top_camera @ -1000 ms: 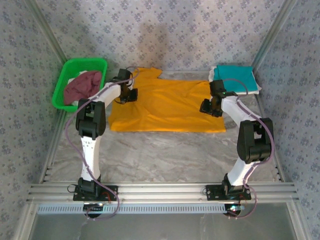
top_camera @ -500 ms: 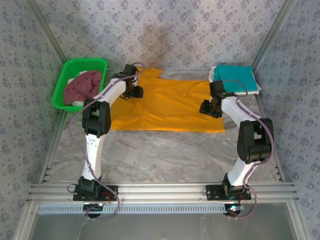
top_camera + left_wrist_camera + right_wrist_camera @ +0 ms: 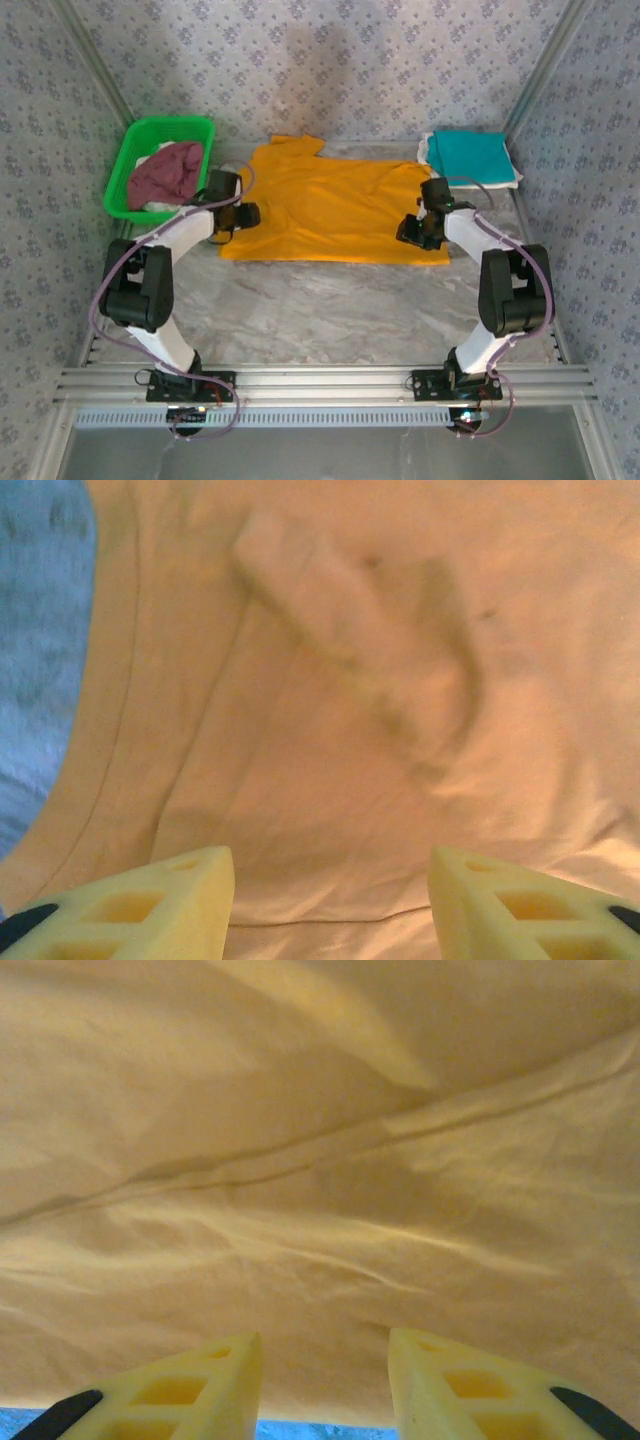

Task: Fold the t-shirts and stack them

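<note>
Both my grippers hang low over the orange t-shirt [image 3: 330,205], spread flat on the surface [image 3: 330,310]. My left gripper [image 3: 330,905] is at its left edge and my right gripper [image 3: 325,1390] near its right edge. Each is partly open, holding nothing. The teal t-shirt [image 3: 468,155] lies folded far right, and the maroon t-shirt [image 3: 165,175] fills the green basket [image 3: 170,122].

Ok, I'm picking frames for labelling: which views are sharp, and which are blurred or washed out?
Top external: sharp and evenly lit, with a soft shadow on the back wall. Left wrist: the orange t-shirt is smeared and washed pale. Right wrist: crisper, its creases read clearly.
</note>
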Available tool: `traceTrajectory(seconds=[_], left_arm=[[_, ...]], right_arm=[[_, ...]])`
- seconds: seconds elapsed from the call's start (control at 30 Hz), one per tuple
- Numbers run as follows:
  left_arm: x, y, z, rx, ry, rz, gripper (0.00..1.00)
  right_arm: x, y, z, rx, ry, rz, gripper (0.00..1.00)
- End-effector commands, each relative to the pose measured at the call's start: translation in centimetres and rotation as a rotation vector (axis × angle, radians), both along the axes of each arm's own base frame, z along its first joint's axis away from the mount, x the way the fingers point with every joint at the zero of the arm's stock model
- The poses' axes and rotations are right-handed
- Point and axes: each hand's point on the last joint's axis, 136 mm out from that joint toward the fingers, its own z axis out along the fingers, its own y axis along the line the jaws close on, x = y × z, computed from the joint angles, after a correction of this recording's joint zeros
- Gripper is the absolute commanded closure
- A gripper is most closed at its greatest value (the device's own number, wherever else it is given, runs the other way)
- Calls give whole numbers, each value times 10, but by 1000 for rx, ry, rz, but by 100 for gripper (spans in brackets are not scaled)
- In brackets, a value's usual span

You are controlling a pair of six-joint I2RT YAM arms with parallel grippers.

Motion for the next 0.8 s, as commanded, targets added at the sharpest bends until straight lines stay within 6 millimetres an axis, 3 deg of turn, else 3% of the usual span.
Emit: traceTrajectory(seconds=[0.0, 0.3, 0.43, 0.77], left_arm=[[-14, 13, -32, -66, 59, 49, 47], [-41, 46, -78, -136, 179, 200, 55], [-57, 51, -80, -142, 206, 223, 54], [-106, 41, -69, -170, 248, 217, 53]], right_arm=[[-2, -1, -18, 53, 37, -33, 60], [-11, -29, -49, 68, 117, -199, 60], [-27, -39, -58, 75, 135, -247, 60], [-73, -31, -55, 60, 173, -245, 60]])
